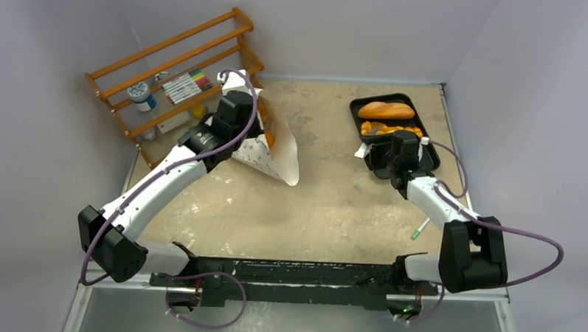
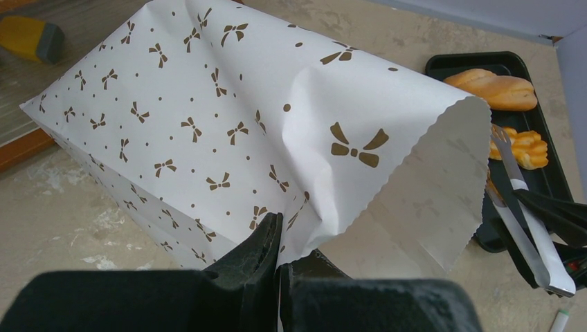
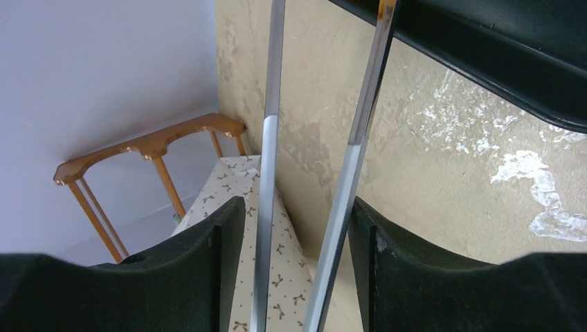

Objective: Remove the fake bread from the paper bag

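As the overhead camera shows, the paper bag sits at the far left of the table. It is just beside a wooden rack that holds markers and a jar. The left arm reaches up to the bag, and an orange lump shows in its mouth. Across the table, a black tray carries a long loaf and smaller bread pieces. The right arm ends over the tray's near end. A green-tipped pen lies near that arm's base.

From the left wrist, the left gripper is pinched tight on the bag's zigzag rim. The bag's open mouth faces the tray, where tongs reach in. A yellow block lies behind the bag.

From the right wrist, the right gripper stands about half open around the tongs. Their two metal arms run up between the fingers, each beside one finger. The tray's edge fills the upper right corner, with the bag and rack beyond.
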